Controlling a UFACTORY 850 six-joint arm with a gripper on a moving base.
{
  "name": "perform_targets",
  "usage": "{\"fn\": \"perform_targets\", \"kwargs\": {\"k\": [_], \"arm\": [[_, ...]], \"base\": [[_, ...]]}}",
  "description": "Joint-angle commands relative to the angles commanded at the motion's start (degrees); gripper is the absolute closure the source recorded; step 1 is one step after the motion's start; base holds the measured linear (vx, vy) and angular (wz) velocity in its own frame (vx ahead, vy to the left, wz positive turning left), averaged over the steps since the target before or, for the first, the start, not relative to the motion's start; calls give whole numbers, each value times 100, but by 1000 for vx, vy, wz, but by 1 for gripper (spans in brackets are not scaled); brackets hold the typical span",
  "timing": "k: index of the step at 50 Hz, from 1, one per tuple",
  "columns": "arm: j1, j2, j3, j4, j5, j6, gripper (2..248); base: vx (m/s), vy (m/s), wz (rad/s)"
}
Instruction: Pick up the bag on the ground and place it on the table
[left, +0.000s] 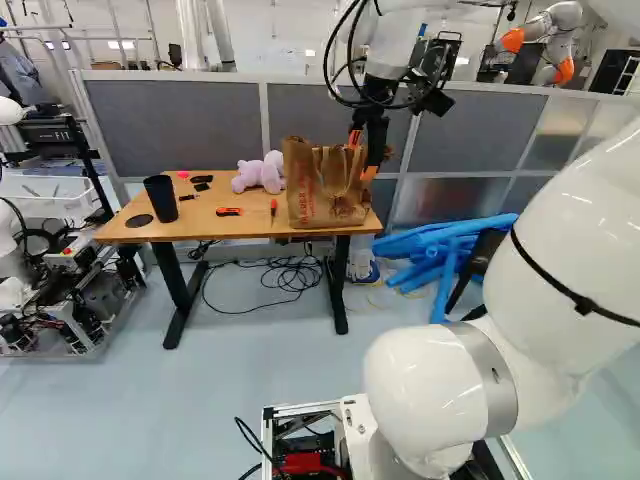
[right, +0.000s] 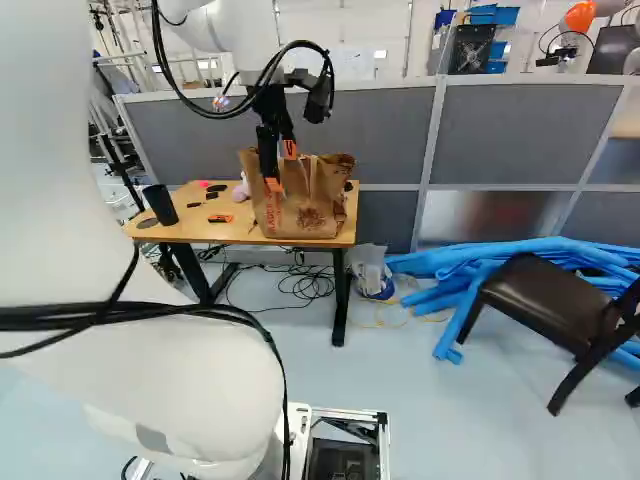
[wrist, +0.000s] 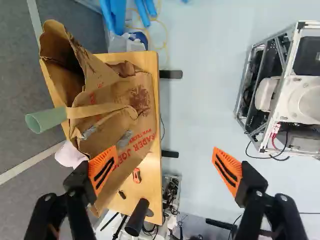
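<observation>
Fingers: black two-fingered gripper (left: 362, 156), orange pads apart, released
Right end: brown paper bag (left: 325, 195), upright on black-legged wooden table (left: 245, 230)
Left of that: pink plush toy (left: 258, 174)
Farther left: black cylindrical cup (left: 161, 199)
Right floor: long blue tubes (left: 440, 243)

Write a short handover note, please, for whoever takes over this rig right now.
Gripper: the black two-finger gripper with orange pads is open at the bag, one finger over or against it; contact is unclear.
Bag: the brown paper bag with handles stands on the light-brown wooden table, ungripped.
Done: bag on table.
Left: probably just backing the arm away without snagging the bag.
</observation>
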Motion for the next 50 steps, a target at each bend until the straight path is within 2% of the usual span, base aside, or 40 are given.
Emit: {"fn": "perform_targets", "kwargs": {"k": [25,50], "arm": [[11,124,787,-31,1385,-1167,3],[25,283,1800,-71,3169,-2672,3]], "base": [[0,0,0],[0,0,0]]}}
